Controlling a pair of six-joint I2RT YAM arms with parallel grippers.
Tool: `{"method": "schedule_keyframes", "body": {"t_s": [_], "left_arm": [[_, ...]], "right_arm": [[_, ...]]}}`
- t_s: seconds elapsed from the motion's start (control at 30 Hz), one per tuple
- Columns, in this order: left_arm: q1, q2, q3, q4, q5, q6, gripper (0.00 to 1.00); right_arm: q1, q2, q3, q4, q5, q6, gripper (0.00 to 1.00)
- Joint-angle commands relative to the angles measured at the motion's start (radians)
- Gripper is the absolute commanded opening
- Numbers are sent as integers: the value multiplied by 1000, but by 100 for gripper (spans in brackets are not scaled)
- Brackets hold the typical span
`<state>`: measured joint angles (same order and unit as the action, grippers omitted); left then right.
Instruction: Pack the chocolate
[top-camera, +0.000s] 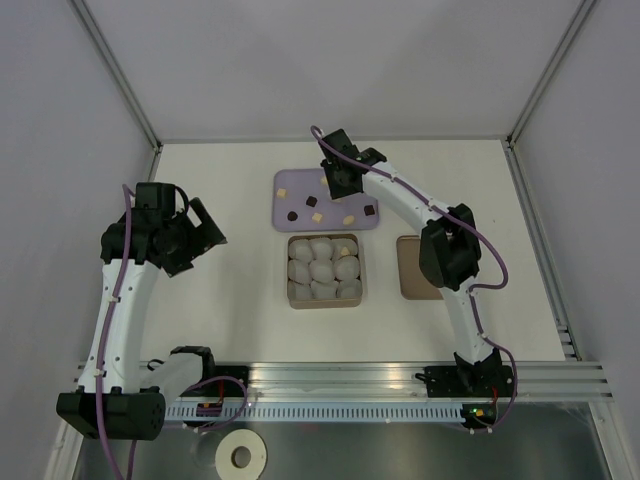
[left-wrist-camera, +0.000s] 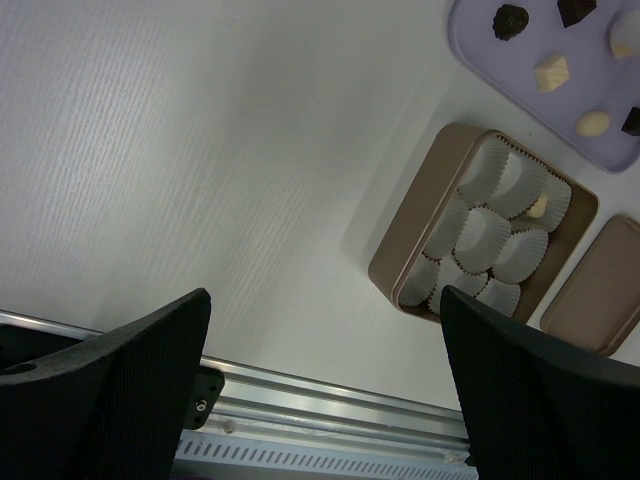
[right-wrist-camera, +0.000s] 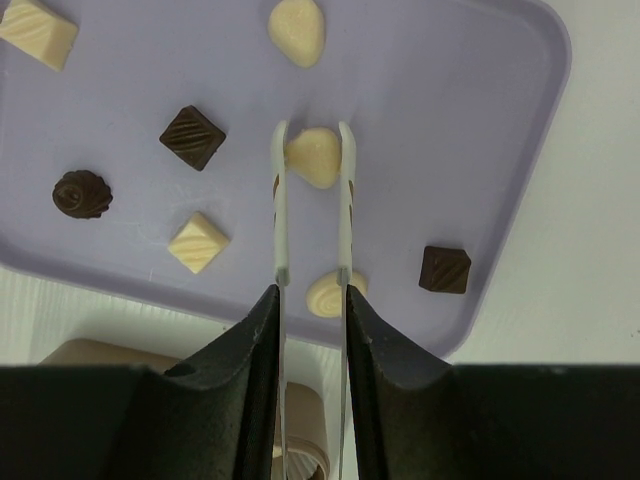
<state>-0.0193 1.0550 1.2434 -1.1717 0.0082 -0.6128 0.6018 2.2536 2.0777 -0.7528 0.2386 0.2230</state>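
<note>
Eight chocolate pieces (right-wrist-camera: 192, 137) show on the purple tray (top-camera: 290, 190) just behind the box (top-camera: 326, 305). One ninth piece (left-wrist-camera: 538, 207), pale, sits among the paper cups (top-camera: 322, 270) at the box's far right corner. Right jaws hang over the tray, narrowed around one pale piece (right-wrist-camera: 313, 157), their fingers (right-wrist-camera: 279, 210) at its two sides; whether they press it I cannot tell. Left jaws gape wide and empty above the counter (top-camera: 230, 300), left of the box. Its brown lid (top-camera: 415, 267) lies right of the box.
</note>
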Motion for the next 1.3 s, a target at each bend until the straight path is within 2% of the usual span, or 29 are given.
{"method": "schedule_keyframes", "body": {"t_s": [0.0, 0.33, 0.53, 0.73, 0.9, 1.27], "left_arm": [[-2, 5, 16, 27, 7, 21, 100], [-2, 3, 19, 24, 24, 18, 99], [-2, -1, 10, 24, 47, 2, 100], [-2, -12, -1, 24, 47, 2, 100], [-2, -23, -30, 26, 52, -4, 100], [-2, -44, -76, 33, 52, -18, 100]], "right_arm": [[-4, -130, -33, 47, -8, -5, 17], [38, -331, -188, 0, -53, -8, 14], [142, -491, -323, -34, -58, 64, 14], [236, -583, -444, -62, -62, 163, 15], [279, -586, -495, -45, -58, 199, 15], [282, -511, -513, 9, -53, 200, 15]]}}
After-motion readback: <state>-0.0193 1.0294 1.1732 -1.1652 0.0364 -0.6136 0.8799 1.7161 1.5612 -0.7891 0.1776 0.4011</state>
